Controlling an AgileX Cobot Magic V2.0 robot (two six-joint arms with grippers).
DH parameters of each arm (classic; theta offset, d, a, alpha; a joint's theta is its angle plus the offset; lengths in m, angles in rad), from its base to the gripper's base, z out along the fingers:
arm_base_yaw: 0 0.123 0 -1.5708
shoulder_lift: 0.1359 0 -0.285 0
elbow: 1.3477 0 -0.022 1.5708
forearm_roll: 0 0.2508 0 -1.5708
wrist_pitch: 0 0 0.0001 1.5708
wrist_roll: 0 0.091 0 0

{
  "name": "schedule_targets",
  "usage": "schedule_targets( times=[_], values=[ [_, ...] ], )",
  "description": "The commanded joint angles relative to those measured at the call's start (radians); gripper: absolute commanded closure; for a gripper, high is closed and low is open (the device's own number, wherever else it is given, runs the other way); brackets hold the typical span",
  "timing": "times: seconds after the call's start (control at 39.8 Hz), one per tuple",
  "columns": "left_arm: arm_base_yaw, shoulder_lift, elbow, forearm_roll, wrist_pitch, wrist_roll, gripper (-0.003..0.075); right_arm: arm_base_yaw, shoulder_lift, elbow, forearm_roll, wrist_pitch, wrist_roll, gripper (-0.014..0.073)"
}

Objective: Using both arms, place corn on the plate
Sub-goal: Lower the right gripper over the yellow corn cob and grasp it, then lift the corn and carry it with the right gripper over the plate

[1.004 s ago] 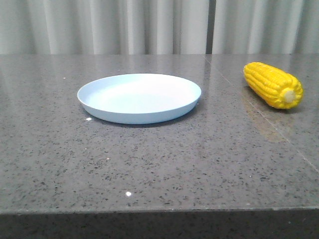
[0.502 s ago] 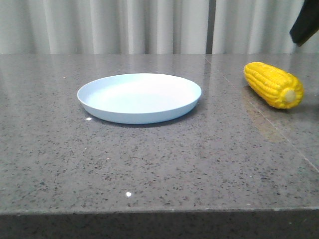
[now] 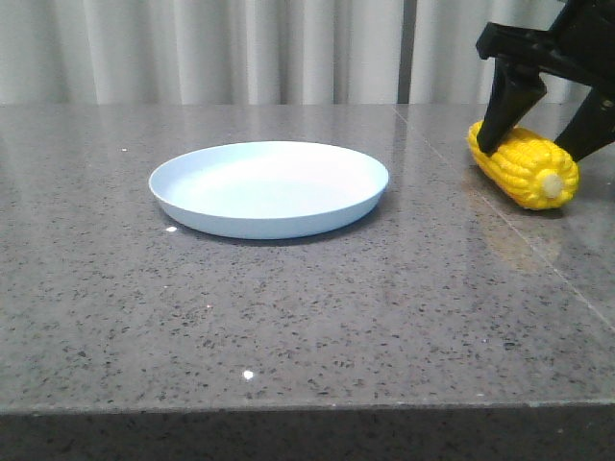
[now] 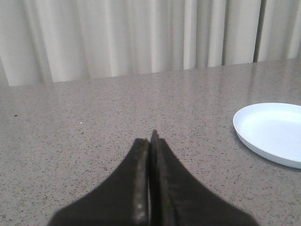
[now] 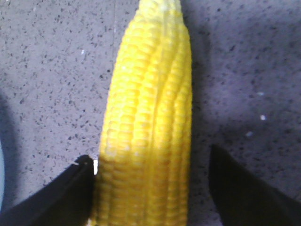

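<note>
The yellow corn lies on the grey table at the right, its pale stub end toward me; it also fills the right wrist view. My right gripper is open and straddles the corn from above, one finger touching its side, the other a gap away. The pale-blue plate sits left of centre, bare, and shows in the left wrist view. My left gripper is shut and empty, high over the table left of the plate, out of the front view.
The grey speckled table ends in a front edge near the bottom of the front view. A seam runs across the top between plate and corn. Pale curtains hang behind the table.
My right gripper has come down into view from the upper right and now straddles the corn. The corn has shifted very slightly. The plate has not moved.
</note>
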Motion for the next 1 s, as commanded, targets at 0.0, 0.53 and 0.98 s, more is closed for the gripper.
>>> schedule_targets(
  times=[0.0,0.53,0.98],
  values=[
    [0.001,-0.013,-0.025,-0.005,-0.076,-0.003,0.0741,-0.003,-0.034,-0.035,0.035,-0.017,-0.007,0.0195],
    [0.001,-0.013,-0.025,-0.005,-0.076,-0.003,0.0741,0.047,-0.156,-0.035,0.093,-0.010,0.022,0.0568],
    [0.001,-0.013,-0.025,-0.005,-0.076,-0.003,0.0741,0.455,-0.062,-0.304,-0.409,0.111,0.513,0.0569]
  ],
)
